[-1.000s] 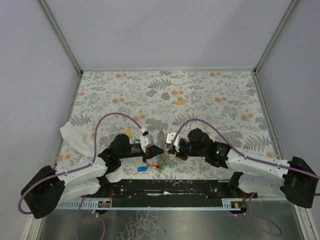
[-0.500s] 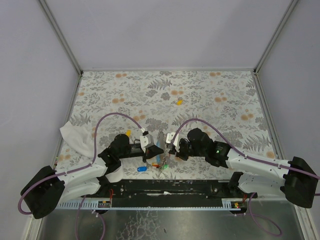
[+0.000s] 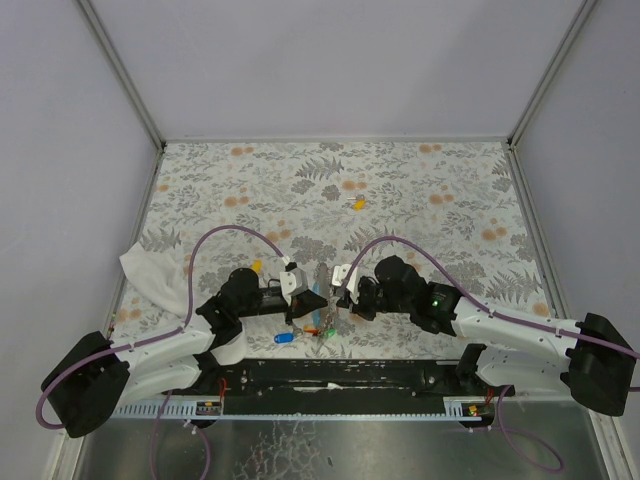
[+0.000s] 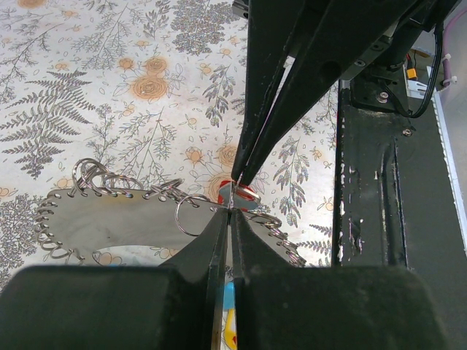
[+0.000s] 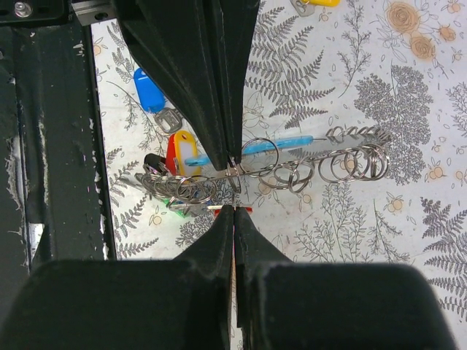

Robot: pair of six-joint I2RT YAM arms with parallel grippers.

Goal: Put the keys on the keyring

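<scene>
No mvmt vs prev: keyring [image 5: 292, 143], floral tbl [image 3: 420, 200], lilac walls [image 3: 330, 60]

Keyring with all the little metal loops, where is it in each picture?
Top external: the grey keyring strip lined with metal loops sits low centre.
Left wrist: the strip, lower left.
Right wrist: the strip, centre to right.
Shared landmark: the black base rail, at bottom, right, left in turn.
</scene>
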